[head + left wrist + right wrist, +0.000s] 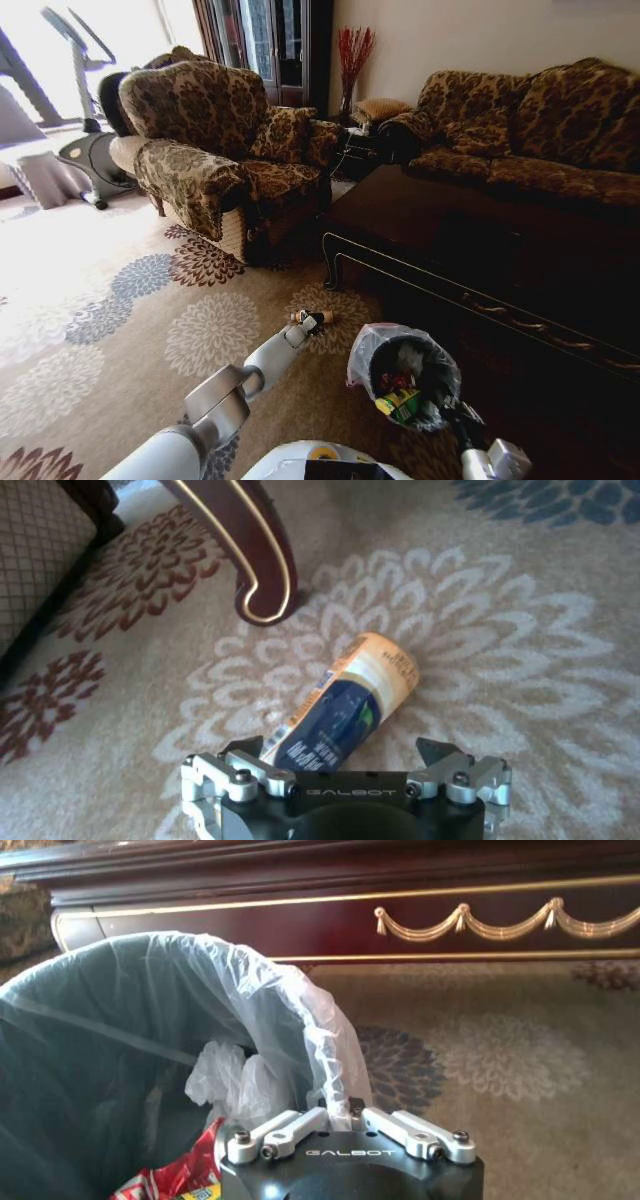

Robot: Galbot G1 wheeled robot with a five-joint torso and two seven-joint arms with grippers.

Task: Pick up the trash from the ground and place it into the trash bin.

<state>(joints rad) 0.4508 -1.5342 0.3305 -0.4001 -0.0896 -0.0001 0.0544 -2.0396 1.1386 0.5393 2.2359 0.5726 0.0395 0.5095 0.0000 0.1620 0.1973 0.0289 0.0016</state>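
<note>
A beige carpet (pixel 120 300) with big flower patterns in white, grey-blue and dark red covers the floor. On it stands a dark wooden coffee table (pixel 480 250) with gold trim and a curved leg (pixel 262 577). A brown patterned armchair (pixel 215 150) is to its left, a matching sofa (pixel 530 130) behind it. An exercise machine (pixel 75 120) stands by the bright window, and a vase with red branches (pixel 352 70) in the corner.

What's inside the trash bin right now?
In the trash bin: a red wrapper, a green-yellow packet and crumpled white plastic. Anything underneath is covered.
</note>
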